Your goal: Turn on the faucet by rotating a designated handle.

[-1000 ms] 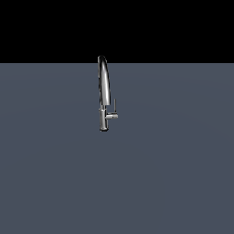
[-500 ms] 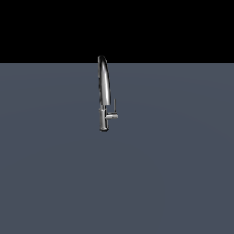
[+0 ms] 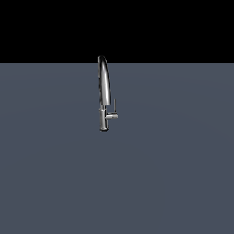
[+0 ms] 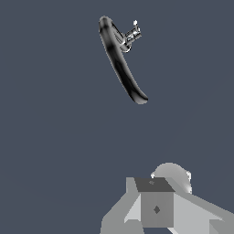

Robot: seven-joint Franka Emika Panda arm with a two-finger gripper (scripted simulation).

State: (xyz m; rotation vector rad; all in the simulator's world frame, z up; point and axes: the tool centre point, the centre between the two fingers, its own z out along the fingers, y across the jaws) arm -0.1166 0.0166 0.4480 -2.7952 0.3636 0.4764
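Grey floor (image 3: 173, 183), faucet (image 3: 104, 87) upright, handle (image 3: 114, 106) pin vertical, stub toward exterior view's right

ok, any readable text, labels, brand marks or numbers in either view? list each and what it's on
None: no words, numbers or brand marks are readable in either view.
The faucet and its handle are bare chrome, with no lettering.
The grey surface is unmarked.
The tool carries only a small dark diamond mark in the wrist view, which is not text.
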